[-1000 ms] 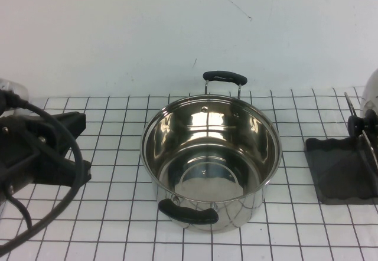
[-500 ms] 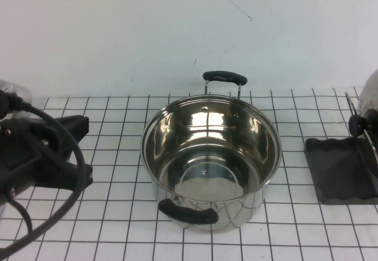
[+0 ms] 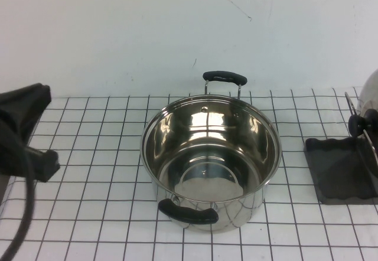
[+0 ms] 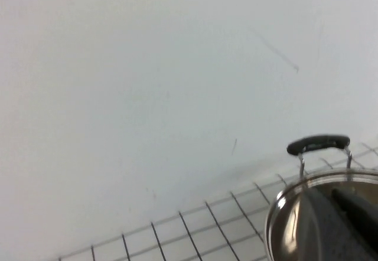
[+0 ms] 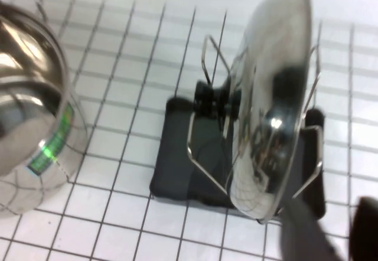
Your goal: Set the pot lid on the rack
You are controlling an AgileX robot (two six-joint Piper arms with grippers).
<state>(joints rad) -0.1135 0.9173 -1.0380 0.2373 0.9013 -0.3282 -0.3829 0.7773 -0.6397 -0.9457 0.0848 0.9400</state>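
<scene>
The gridded white table [image 3: 88,214] runs back to a plain white wall [image 3: 177,31], and the stretch of squares between the steel pot [image 3: 211,160] and the left arm lies bare, as does the strip in front of the pot. The pot stands in the middle, uncovered, its two black handles at the near and far sides, and it sits between the two arms' areas. At the right edge of the high view the rack [image 3: 361,128] stands over its dark grey tray [image 3: 339,178], well apart from the pot, with a few rows of squares between them. The pot lid [image 5: 274,95] stands on edge in the rack's wires, tilted a little, its black knob [image 5: 207,98] pointing toward the pot side; in the high view only its left rim and knob show at the frame edge. The right gripper [image 5: 331,228] shows only in its wrist view as two blurred dark fingers [image 5: 304,231] low in front of the lid's lower rim, apart from it, with a gap between them and nothing held, so the jaws stand partly open. The left gripper [image 4: 348,214] hangs high over the table, well to the left of the pot; in its wrist view, dark fingers show pressed together, closed on nothing; in the high view the left arm's black bulk and cable fill the left edge.
</scene>
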